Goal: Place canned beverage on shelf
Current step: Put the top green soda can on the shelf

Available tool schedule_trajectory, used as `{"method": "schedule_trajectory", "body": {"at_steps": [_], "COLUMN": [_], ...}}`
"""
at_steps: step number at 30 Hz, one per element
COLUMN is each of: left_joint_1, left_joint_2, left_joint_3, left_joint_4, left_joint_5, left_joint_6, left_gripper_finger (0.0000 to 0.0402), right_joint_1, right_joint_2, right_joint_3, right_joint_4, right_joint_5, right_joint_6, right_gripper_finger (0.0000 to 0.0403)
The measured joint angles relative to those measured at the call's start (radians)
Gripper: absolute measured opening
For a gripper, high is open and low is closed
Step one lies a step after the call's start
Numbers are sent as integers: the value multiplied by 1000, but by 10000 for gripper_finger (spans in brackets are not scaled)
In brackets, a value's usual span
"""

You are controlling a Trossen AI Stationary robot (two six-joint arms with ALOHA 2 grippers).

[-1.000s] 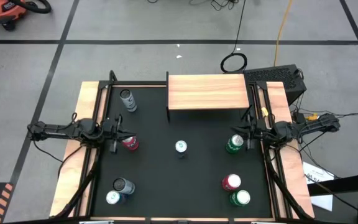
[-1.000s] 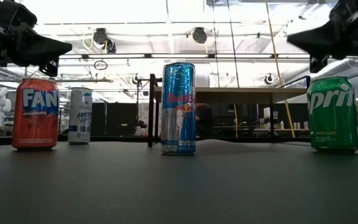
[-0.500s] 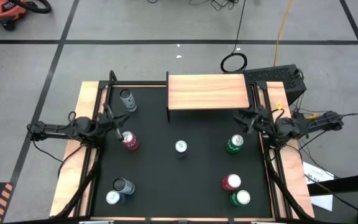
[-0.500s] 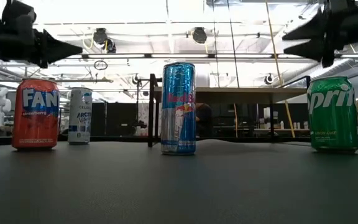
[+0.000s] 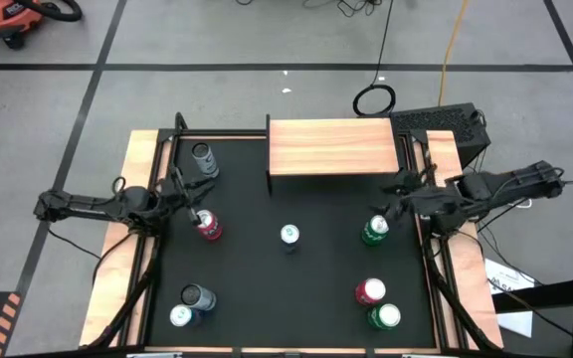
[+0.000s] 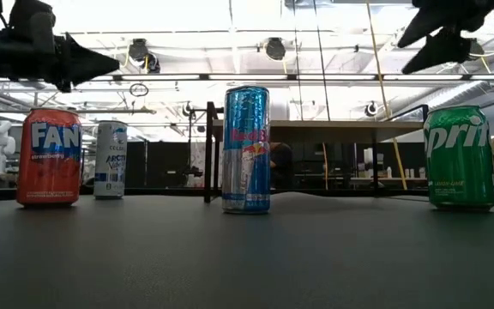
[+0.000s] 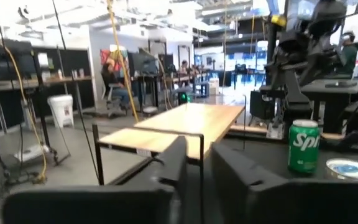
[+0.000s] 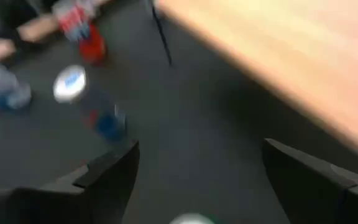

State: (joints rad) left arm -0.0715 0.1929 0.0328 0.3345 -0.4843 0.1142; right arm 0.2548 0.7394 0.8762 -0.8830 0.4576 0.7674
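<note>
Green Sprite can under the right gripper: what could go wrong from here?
1. The open right gripper hangs above the green Sprite can; descending off-centre might tip it.
2. The light-wood shelf stands close behind; a low carry could strike its edge.
3. The left gripper hovers by the red Fanta can and could knock it.

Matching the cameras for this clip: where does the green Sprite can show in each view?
High: Sprite can, right of centre, under the right gripper.
Low: far right.
Left wrist: right side, beside the shelf.
Right wrist: only a blurred top at the bottom edge, probably it.
Shared landmark: the shelf.
</note>
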Motion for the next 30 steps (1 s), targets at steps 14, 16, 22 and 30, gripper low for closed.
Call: {"method": "schedule_trajectory", "body": {"at_steps": [14,16,22,30], "left_joint_1": [-22,-2,59,162], "left_joint_2": [79,113,252,423], "left_joint_3": [106,106,106,164], "left_joint_4": [-3,8,216,286], "left_joint_5": [26,-14,15,51], "left_joint_6": [35,49,130,154], "left_gripper_finger": [190,190,190,190], "right_joint_1": [3,3,3,2], "right_joint_2": [255,265,300,358], "right_joint_3": [105,91,20,-5], "right_joint_4": [-249,-249,-206,-206], "right_joint_5": [-253,-253,-272,-327], "right_joint_6": [112,127,194,206], "right_gripper_finger": [350,362,392,380]}}
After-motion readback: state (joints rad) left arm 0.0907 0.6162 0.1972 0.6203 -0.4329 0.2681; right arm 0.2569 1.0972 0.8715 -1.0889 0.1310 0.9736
